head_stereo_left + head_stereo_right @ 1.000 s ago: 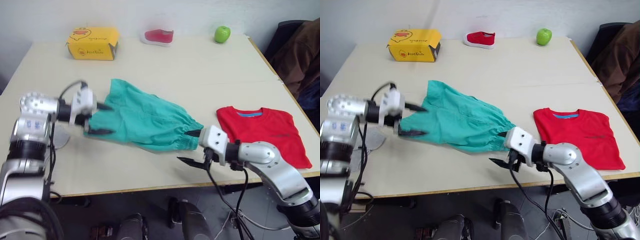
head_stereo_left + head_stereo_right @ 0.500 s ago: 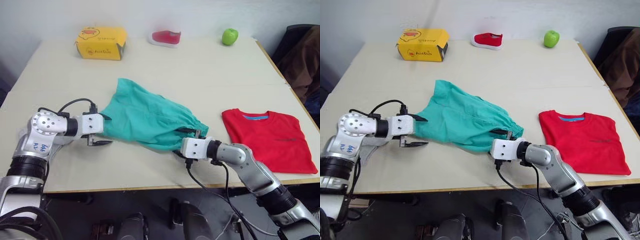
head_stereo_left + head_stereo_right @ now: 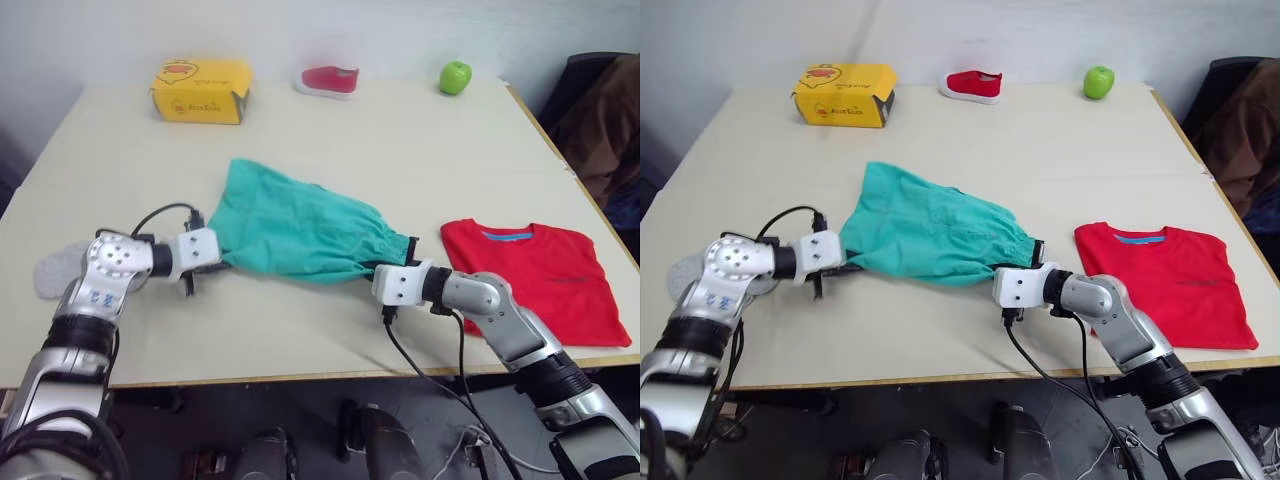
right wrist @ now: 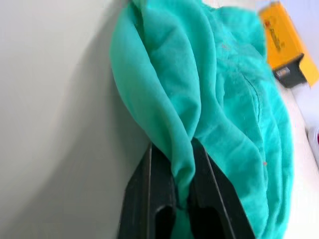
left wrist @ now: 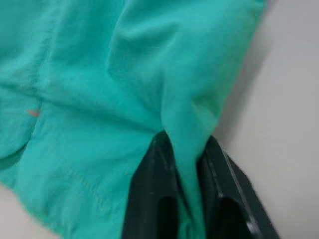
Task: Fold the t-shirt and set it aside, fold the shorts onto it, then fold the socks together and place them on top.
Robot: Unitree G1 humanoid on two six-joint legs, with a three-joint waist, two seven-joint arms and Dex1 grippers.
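The teal shorts (image 3: 295,225) lie spread in the middle of the table. My left gripper (image 3: 213,266) is shut on their near left corner, and the left wrist view shows a fold of teal cloth (image 5: 149,89) pinched between the black fingers (image 5: 152,194). My right gripper (image 3: 377,273) is shut on the waistband end at the near right, with cloth (image 4: 169,109) bunched between its fingers (image 4: 154,199). The folded red t-shirt (image 3: 535,275) lies flat at the right, near the table's front edge. A light grey sock (image 3: 55,272) shows beside my left arm.
A yellow box (image 3: 197,88), a small red shoe (image 3: 328,80) and a green apple (image 3: 454,76) stand along the far edge. A chair with a brown jacket (image 3: 600,110) is off the table's right side. The table's front edge (image 3: 300,372) runs close under both arms.
Both grippers have gone from open to shut, each closing on a near corner of the shorts. The left one moved down toward the table, the right one moved in against the waistband.
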